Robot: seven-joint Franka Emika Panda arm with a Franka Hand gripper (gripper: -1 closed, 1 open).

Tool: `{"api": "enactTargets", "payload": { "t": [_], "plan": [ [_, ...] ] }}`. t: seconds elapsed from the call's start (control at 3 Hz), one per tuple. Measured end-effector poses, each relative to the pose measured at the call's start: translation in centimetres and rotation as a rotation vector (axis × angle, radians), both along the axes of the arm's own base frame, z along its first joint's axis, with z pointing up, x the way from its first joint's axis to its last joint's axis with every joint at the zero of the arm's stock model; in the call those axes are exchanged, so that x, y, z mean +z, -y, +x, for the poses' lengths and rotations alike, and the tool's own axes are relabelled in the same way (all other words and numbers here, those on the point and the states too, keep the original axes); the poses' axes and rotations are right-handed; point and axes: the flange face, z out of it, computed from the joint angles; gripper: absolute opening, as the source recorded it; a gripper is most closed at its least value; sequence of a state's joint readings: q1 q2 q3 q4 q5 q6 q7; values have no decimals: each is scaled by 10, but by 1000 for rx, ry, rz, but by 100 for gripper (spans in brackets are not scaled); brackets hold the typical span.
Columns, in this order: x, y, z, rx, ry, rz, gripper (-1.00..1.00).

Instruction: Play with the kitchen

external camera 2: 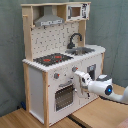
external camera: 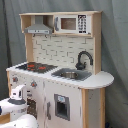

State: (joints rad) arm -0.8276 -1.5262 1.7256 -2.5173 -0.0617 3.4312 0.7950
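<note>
The tall white and light-wood toy play kitchen stands on a light wooden floor before a grey-green curtain, filling most of both exterior views. Its white counter carries a black hob with red rings toward one end and a steel sink with an arched black faucet toward the rounded end. Behind them rises a back panel, topped by a grey hood over the hob and a small white microwave beside it. Below the counter's front edge sit round knobs, and under them a windowed oven door on the hob side.

The white robot arm reaches toward the kitchen's front face. In the second exterior view its gripper is at the height just under the counter edge, in front of the white front panel between the oven door and the cupboard with the dark window; it looks close to or against the panel, but contact cannot be confirmed. In the first exterior view the gripper shows at the lower left corner of the kitchen front, beside the oven door. The fingers are spread, and they pinch nothing.
</note>
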Motion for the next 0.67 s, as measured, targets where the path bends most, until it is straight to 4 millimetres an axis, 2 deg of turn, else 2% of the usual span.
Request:
{"api": "enactTargets", "payload": {
  "t": [0.67],
  "plan": [
    [-1, -23, 7, -86, 21, 47, 100]
  ]
}}
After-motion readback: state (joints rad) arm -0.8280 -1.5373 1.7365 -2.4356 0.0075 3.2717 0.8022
